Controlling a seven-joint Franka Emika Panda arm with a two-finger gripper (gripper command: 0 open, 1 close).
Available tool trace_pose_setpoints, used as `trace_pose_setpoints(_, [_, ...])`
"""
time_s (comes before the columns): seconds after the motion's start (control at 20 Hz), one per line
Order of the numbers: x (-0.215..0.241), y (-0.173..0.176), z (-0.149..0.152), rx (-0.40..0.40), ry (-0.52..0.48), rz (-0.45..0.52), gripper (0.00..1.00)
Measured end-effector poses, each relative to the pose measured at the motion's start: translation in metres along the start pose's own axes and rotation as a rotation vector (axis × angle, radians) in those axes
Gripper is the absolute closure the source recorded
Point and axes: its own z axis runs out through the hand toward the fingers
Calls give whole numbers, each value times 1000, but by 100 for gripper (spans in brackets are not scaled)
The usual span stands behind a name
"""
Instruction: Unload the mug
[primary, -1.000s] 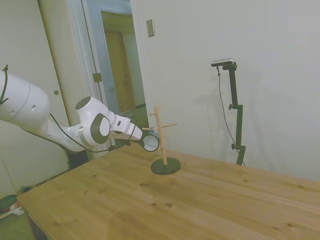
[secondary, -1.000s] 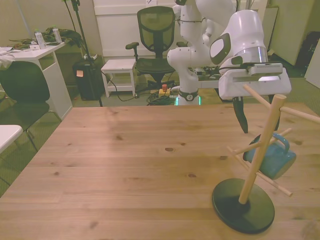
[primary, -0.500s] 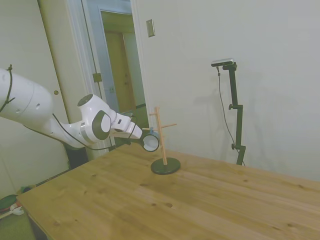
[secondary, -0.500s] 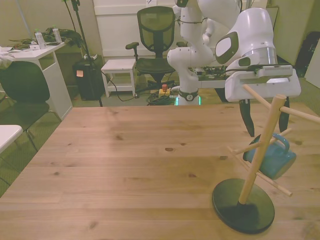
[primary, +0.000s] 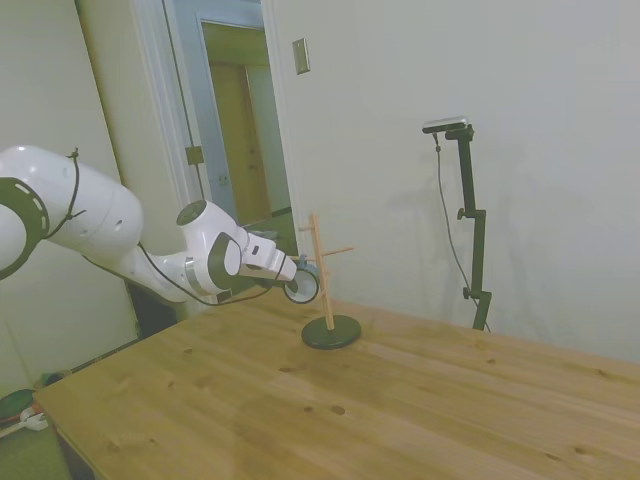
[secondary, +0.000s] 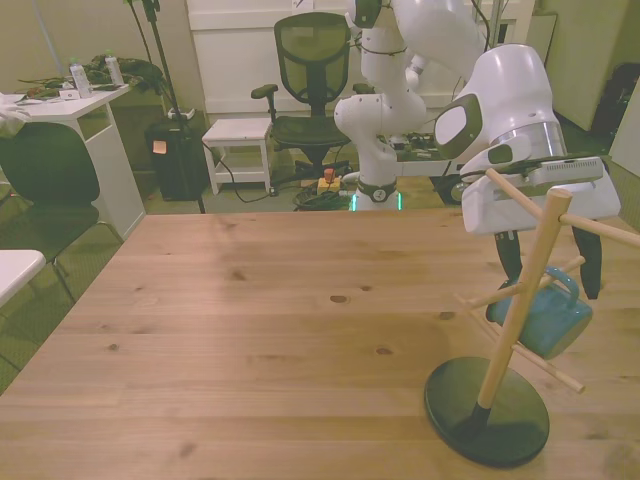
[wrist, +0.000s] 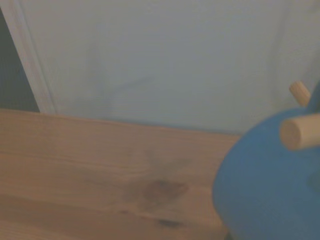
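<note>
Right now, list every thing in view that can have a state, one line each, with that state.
mug: hanging by its handle on a lower peg of the rack, tilted, not yet lifted.
hand: open, one finger on each side of the mug.
mug rack: upright on the table; other pegs bare.
door: open.

Light-blue mug (secondary: 540, 317), hung tilted by its handle on a wooden peg
</note>
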Motion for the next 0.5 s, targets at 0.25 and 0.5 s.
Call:
trace_pose_setpoints(0.25, [6,-18,6,108,5,-38,0])
trace_pose_setpoints(0.5, [5,-12,20,140,-42,-68,100])
